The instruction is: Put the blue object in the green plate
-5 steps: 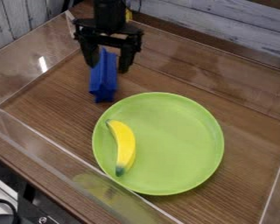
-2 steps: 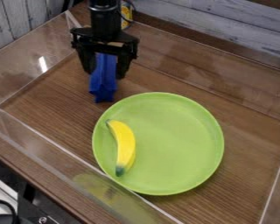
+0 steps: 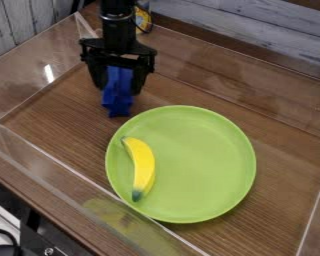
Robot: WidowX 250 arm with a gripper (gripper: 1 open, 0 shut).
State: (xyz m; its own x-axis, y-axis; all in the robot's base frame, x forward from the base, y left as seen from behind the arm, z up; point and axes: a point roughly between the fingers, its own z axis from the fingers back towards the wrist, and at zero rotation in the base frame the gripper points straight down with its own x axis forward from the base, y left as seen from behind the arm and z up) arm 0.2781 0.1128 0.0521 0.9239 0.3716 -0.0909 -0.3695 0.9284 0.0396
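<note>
Dark wood table (image 3: 243,90), clear walls around it, green plate (image 3: 203,165) laid at centre-front, blue object (image 3: 117,92) stood just behind the plate's left rim

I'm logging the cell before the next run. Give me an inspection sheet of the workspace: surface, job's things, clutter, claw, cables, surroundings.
Surface: brown wood-grain table, ringed by clear plastic walls.
Job's things: blue object stands on the table just off the green plate, not in it; the plate lies flat.
Clutter: yellow banana lies on the plate's left part.
Claw: black claw is down over the blue object, fingers on either side of its upper part; a firm grip cannot be confirmed.
Cables: a thin black cable loops beside the arm above the claw; dark shapes at the bottom-left corner are too unclear to name.
Surroundings: pale plank wall behind the table.
</note>
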